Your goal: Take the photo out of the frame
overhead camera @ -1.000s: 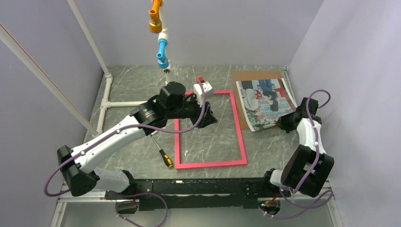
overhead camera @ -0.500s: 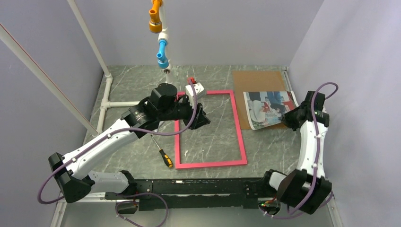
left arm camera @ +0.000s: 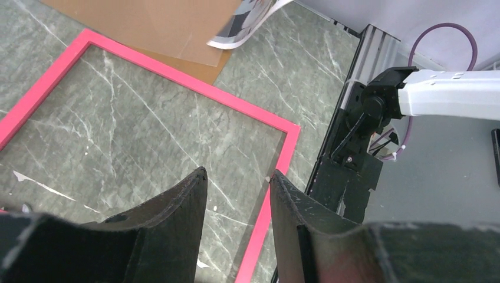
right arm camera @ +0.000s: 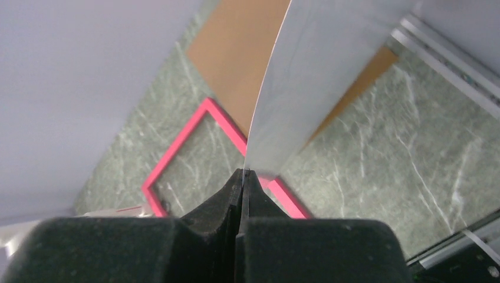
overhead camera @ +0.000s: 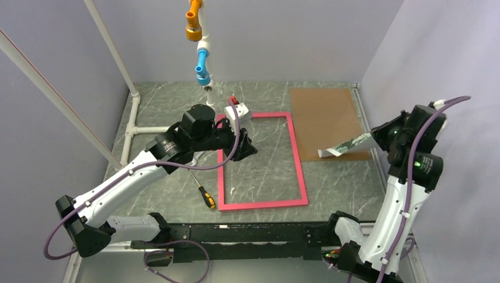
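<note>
Pink and thin-bordered, the frame [overhead camera: 299,165] lay flat on the green marbled surface [overhead camera: 336,183], with the stone showing through its opening. The photo [overhead camera: 349,145] was out of it and well off to its right. The right jaws were clamped tight on one edge of the sheet and held it raised over the brown board [overhead camera: 324,115]. Its free end sagged toward the board's near edge; whether it touched there could not be told. From the right wrist, the sheet's pale back [right arm camera: 318,71] rose straight out from between the pressed fingers. The left jaws stood partly open with nothing between them, hovering above the frame's left part, the pink border [left arm camera: 177,71] plain beneath them. A screwdriver [overhead camera: 203,193] with a yellow-and-black handle lay just beside the frame's left border.
</note>
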You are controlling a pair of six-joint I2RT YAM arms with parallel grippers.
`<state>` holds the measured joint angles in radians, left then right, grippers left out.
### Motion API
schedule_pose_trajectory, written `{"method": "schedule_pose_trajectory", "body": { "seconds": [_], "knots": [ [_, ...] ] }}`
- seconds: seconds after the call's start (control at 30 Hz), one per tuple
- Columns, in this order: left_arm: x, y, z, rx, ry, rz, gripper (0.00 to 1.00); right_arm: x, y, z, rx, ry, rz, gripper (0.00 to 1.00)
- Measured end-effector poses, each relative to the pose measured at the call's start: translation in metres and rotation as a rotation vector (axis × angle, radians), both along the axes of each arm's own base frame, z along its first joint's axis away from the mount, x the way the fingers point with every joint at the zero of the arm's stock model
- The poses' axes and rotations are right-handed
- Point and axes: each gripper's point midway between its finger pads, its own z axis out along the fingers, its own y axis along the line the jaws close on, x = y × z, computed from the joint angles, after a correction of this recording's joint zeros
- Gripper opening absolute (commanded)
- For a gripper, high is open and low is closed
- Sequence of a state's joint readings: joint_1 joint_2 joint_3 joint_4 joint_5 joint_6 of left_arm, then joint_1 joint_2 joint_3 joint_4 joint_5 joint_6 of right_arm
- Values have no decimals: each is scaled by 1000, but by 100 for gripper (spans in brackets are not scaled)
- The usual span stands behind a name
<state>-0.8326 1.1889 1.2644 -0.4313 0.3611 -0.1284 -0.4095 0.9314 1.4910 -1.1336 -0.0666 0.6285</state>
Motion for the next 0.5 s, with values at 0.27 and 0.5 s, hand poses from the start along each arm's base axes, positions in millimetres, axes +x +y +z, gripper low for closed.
{"method": "schedule_pose_trajectory", "body": {
  "seconds": [0.27, 0.5],
  "knots": [
    [5, 4, 0, 1, -4, 17, 47, 6, 23, 105, -46, -199, 140, 0],
    [16, 11, -4, 6, 0, 51, 47, 35, 39, 139, -1, -336, 270, 0]
  ]
}}
